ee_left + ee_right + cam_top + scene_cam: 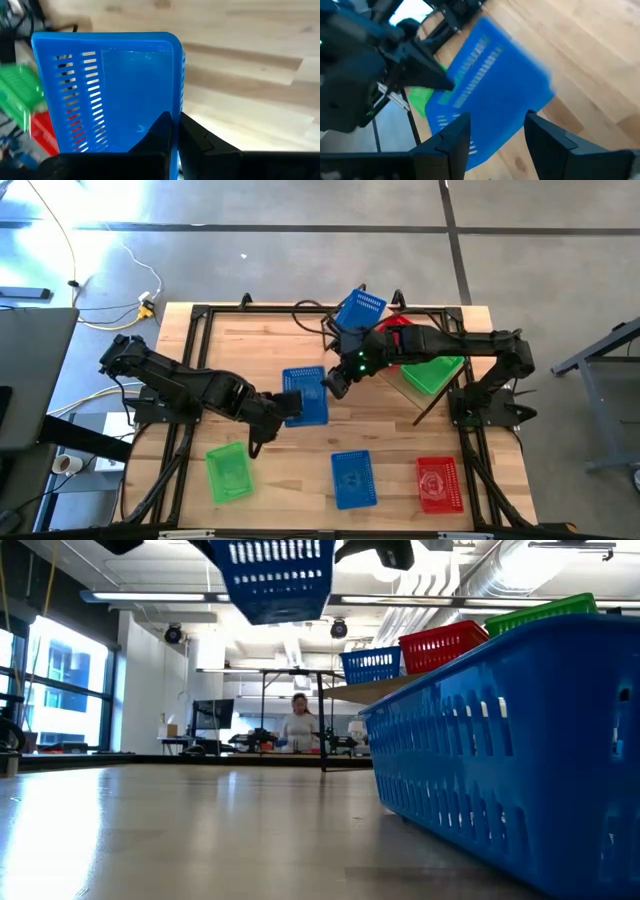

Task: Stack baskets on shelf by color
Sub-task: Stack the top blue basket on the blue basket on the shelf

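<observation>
My left gripper (281, 407) is shut on a blue basket (307, 395), which the low view shows raised above the table as blue basket (275, 580). My right gripper (337, 385) is open at this basket's right side; in its wrist view the fingers (452, 137) stand before the blurred basket (495, 95), and I cannot tell whether they touch it. On the shelf (375, 690), toward the far right, stand one blue basket (360, 308), one red basket (400, 328) and one green basket (432, 372). My left gripper pinches the blue basket's side wall (176, 100) at the rim, one finger (159, 131) inside the basket and the other outside. It comes from the table's left, pointing steeply down. The basket is lifted clear of the table, with its open side up.
Three more baskets sit flat along the near part of the table: green (228, 472), blue (353, 478) and red (438, 483). That blue one fills the right of the low view (500, 770). Bare wood lies in the table's middle. A person sits far behind the table (298, 725).
</observation>
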Robot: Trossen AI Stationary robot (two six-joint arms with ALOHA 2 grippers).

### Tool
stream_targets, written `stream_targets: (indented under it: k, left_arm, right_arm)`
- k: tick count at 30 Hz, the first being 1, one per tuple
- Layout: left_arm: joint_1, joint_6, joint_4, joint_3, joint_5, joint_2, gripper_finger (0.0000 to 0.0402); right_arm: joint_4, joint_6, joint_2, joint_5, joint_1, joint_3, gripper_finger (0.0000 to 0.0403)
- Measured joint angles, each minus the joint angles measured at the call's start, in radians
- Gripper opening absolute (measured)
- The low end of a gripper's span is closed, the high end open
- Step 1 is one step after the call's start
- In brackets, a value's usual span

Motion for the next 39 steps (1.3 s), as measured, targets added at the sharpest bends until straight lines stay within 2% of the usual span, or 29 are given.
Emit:
stream_targets:
  k: [5, 14, 18, 24, 25, 29, 32, 39]
  left_arm:
    - [0.023, -0.011, 0.010, 0.000, -0.077, 0.000, 0.0005]
    - [0.031, 0.007, 0.013, 0.000, -0.082, 0.000, 0.0005]
    - [0.031, 0.007, 0.013, 0.000, -0.082, 0.000, 0.0005]
    - [0.031, 0.001, 0.013, 0.000, -0.081, 0.000, 0.0006]
    - [0.031, -0.002, 0.015, 0.000, -0.081, 0.000, 0.0006]
    - [0.031, -0.040, 0.016, 0.000, -0.080, 0.000, 0.0013]
    - [0.031, -0.053, 0.028, 0.000, -0.077, 0.000, 0.0023]
    - [0.030, -0.093, 0.083, 0.000, -0.074, 0.000, 0.0070]
  right_arm:
    - [-0.039, 0.061, 0.024, 0.008, 0.000, 0.000, 0.0169]
    - [-0.041, 0.090, 0.084, 0.002, 0.000, 0.000, 0.0167]
    - [-0.041, 0.126, 0.102, -0.021, 0.000, 0.000, 0.0132]
    - [-0.036, 0.133, 0.112, -0.017, -0.001, 0.000, 0.0021]
    - [-0.032, 0.134, 0.112, -0.012, -0.002, 0.000, 0.0012]
    - [-0.023, 0.156, 0.112, -0.002, -0.003, 0.000, 0.0018]
    - [-0.021, 0.155, 0.112, 0.002, -0.004, 0.000, 0.0007]
    - [-0.022, 0.159, 0.111, 0.026, -0.004, 0.000, 0.0001]
